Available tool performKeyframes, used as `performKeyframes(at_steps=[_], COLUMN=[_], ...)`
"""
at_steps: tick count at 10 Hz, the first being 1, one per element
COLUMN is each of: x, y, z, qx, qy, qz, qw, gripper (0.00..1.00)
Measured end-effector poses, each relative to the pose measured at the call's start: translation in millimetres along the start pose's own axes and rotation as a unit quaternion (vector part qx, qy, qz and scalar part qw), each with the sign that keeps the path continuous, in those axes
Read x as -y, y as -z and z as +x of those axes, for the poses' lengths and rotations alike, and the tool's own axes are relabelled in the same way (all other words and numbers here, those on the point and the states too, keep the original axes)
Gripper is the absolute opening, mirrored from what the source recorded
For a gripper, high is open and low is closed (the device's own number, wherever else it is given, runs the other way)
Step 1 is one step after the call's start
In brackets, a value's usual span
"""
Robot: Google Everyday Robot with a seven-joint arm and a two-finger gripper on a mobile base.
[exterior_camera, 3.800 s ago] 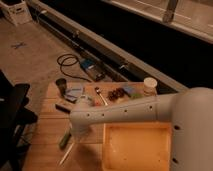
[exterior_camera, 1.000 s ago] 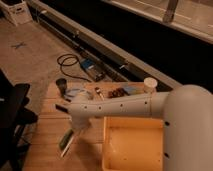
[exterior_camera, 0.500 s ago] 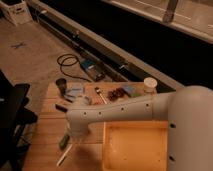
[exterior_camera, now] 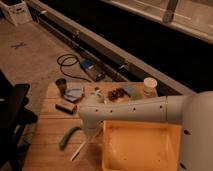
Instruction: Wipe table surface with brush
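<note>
1. A big yellow plastic tub [exterior_camera: 142, 147], smooth-walled and rectangular, fills the lower right of the frame.
2. Left of it is the brush [exterior_camera: 81, 148]: a thin, straight white stick held by the gripper, its long axis running diagonally from lower left up to the right, the upper end hidden under the arm.
3. The gripper [exterior_camera: 92, 131] hangs below the white, rounded arm at lower centre, clenched on the brush's upper end.
4. A curved green vegetable [exterior_camera: 69, 136] lies just left of the brush.
5. The tabletop is pale wooden planks.
6. Farther back sit a dark rectangular block [exterior_camera: 65, 107], a dark cup [exterior_camera: 61, 85] and a pale lidded jar [exterior_camera: 149, 86].
</note>
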Motion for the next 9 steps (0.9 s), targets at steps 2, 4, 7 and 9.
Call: performKeyframes(at_steps=[2, 4, 7, 9], x=[18.8, 43.5, 42.7, 27.7], y=[-0.1, -2.2, -6.8, -9.9], z=[15.4, 8.6, -24.0, -52.4], qx=[-0.01, -0.01, 0.008, 0.023], qy=[0.014, 0.035, 0.039, 0.026], qz=[0.005, 0.018, 0.021, 0.019], qw=[0.9998, 0.9992, 0.999, 0.9992], gripper=[0.0, 0.0, 0.0, 0.0])
